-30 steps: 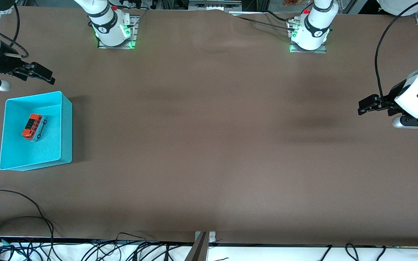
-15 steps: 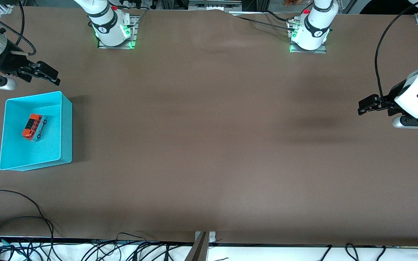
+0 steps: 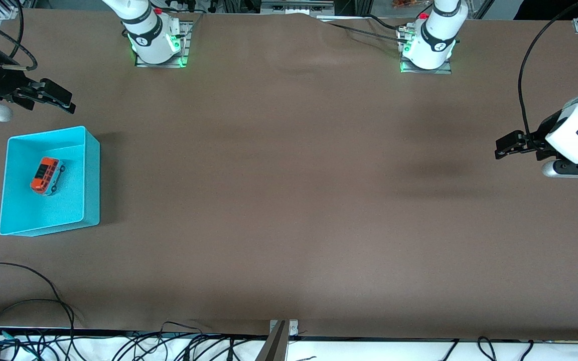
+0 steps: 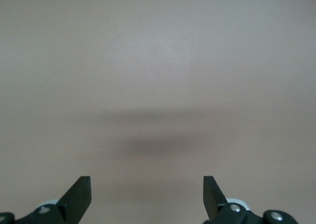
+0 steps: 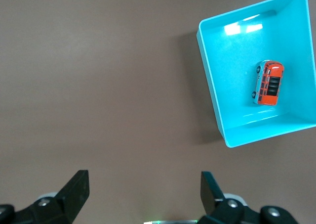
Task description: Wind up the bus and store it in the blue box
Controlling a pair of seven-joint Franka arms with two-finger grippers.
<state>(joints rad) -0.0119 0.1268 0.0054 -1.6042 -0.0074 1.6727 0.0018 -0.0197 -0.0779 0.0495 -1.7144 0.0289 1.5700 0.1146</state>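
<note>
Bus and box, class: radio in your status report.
Both grippers open, empty: left gripper over bare table, right gripper beside the blue box. Bus upright in box. Nothing in the way.

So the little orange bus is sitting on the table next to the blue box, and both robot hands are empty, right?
Not quite. The bus is inside the box, resting on its floor, not beside it on the table; the front view and right wrist view both show that. The rest holds: the left gripper and right gripper both have open, empty jaws.
</note>
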